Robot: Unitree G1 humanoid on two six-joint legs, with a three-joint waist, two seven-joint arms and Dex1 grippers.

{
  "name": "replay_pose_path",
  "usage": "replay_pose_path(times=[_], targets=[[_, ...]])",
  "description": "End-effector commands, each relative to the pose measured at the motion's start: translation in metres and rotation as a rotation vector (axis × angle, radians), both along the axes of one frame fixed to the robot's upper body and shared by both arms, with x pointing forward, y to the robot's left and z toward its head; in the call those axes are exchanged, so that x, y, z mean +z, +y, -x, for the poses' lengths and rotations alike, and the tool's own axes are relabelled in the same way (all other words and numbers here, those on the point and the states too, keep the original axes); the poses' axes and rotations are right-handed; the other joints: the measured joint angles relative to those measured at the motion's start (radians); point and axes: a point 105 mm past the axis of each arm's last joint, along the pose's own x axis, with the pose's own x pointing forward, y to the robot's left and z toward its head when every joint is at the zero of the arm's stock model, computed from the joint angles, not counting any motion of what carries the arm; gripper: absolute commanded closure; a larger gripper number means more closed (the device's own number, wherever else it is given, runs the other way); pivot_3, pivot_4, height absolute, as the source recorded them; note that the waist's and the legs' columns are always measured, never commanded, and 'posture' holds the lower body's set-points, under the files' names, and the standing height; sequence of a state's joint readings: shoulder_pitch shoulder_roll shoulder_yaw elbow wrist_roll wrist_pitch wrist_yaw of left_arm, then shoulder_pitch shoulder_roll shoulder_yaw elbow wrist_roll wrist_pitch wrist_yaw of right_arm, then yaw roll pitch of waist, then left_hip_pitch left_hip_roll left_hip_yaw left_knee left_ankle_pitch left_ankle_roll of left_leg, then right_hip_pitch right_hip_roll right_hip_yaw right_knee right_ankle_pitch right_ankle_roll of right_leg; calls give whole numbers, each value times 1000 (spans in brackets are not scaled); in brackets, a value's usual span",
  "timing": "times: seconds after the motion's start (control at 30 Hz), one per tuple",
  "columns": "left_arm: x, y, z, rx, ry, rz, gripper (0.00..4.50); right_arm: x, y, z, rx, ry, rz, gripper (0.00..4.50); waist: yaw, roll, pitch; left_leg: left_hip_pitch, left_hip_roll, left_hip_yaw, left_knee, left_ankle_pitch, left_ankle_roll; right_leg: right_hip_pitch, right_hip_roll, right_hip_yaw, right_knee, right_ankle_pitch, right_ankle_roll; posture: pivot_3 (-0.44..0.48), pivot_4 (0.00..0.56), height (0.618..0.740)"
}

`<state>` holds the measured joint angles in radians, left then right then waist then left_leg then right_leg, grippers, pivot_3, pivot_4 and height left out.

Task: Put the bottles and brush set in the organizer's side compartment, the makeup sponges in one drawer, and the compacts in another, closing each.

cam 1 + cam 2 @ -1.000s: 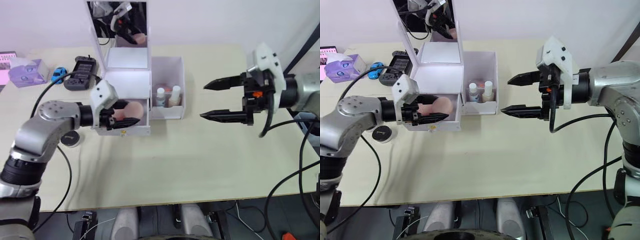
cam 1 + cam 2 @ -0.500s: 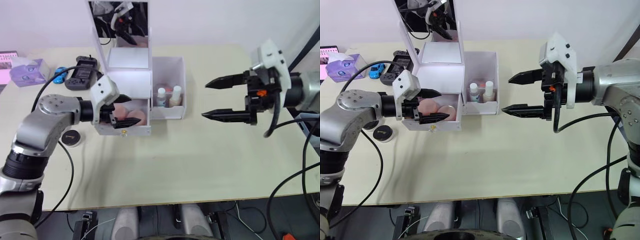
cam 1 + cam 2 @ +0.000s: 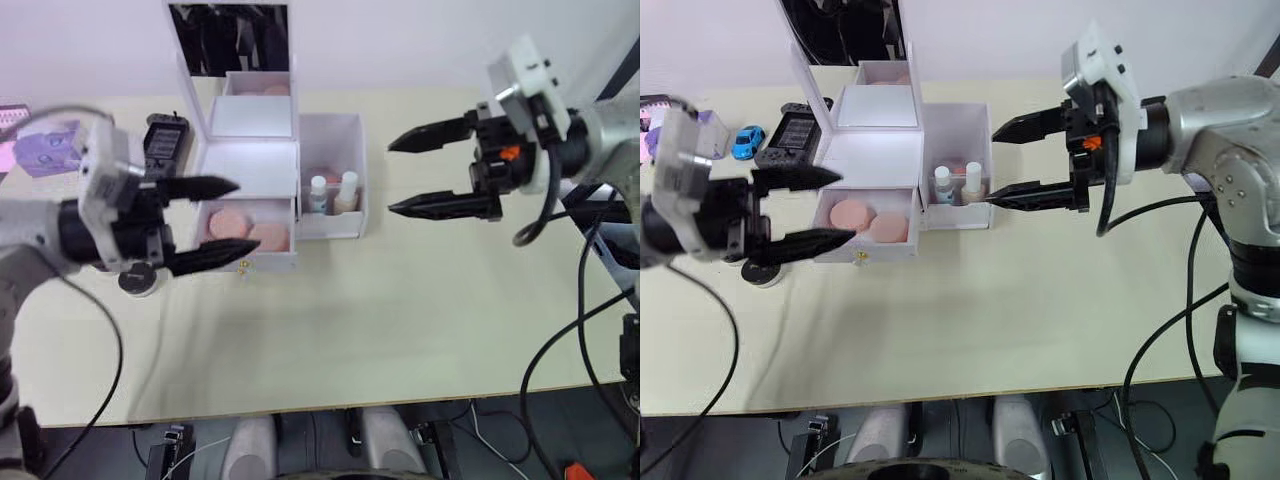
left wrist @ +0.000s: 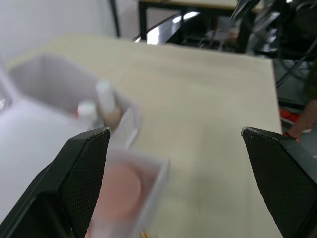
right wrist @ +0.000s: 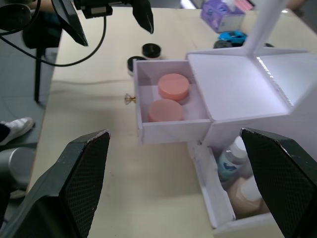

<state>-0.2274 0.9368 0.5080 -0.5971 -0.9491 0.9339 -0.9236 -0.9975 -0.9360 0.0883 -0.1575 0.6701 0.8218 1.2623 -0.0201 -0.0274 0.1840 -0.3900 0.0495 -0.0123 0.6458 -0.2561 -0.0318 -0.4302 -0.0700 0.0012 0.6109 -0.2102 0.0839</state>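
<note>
Left gripper [image 3: 205, 222] had pulled back from the organizer [image 3: 262, 175] and hung just in front of the open drawer [image 5: 166, 106], fingers spread and empty. One second before it was inside that drawer with a pink sponge between its fingers; half a second before, it was at the drawer mouth. Both sponges [image 5: 168, 98] now lay side by side in the drawer, touching or nearly so.

Right gripper [image 3: 440, 168] hovered spread and empty, to the right of the side compartment [image 3: 335, 135], closer to it than before.

The two bottles [image 3: 333, 192] stood upright in the side compartment, something orange behind them, probably the brush set. Two black compacts [image 5: 143, 55] sat on the table [image 3: 400, 320] left of the organizer.

Judgement: sponge placement done; the drawer was not yet shut, so pushing it in by its front, near the small knob [image 5: 130, 98], looks like the next step. Compacts and a second drawer still remained.
</note>
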Motion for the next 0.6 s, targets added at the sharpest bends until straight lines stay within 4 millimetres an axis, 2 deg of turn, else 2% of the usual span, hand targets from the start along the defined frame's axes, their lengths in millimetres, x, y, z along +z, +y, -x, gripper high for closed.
replay_pose_path(times=[0.03,0.1,0.27,0.3,0.47,0.6], targets=[[-12,20,15,153,-28,7,587,8,4,-1,43,-46,3,0,0,0,0,0,0,0,0,0,0,0,0,0,0,0,0,0,150,740],[-30,28,24,230,-2,21,1363,7,6,-2,58,-40,1,0,0,0,0,0,0,1,0,0,0,0,-1,1,-1,1,-1,0,150,740],[-68,42,33,406,23,84,4152,4,8,-5,63,-35,5,0,9,-1,0,0,0,1,1,0,0,0,-1,1,-1,1,-2,0,150,740],[-76,43,32,427,21,76,4438,4,8,-5,61,-33,6,0,9,-1,0,0,0,1,1,0,0,0,-1,1,-1,1,-2,0,150,740],[-89,32,22,438,-2,117,4438,7,7,-2,54,-26,-2,0,7,-1,0,0,0,1,2,0,-1,0,-1,1,-2,0,-1,0,150,740],[-94,26,7,418,-9,142,4438,6,4,-1,33,-27,5,0,5,0,-1,0,0,1,2,0,0,0,-1,1,-2,0,-1,0,150,740]])
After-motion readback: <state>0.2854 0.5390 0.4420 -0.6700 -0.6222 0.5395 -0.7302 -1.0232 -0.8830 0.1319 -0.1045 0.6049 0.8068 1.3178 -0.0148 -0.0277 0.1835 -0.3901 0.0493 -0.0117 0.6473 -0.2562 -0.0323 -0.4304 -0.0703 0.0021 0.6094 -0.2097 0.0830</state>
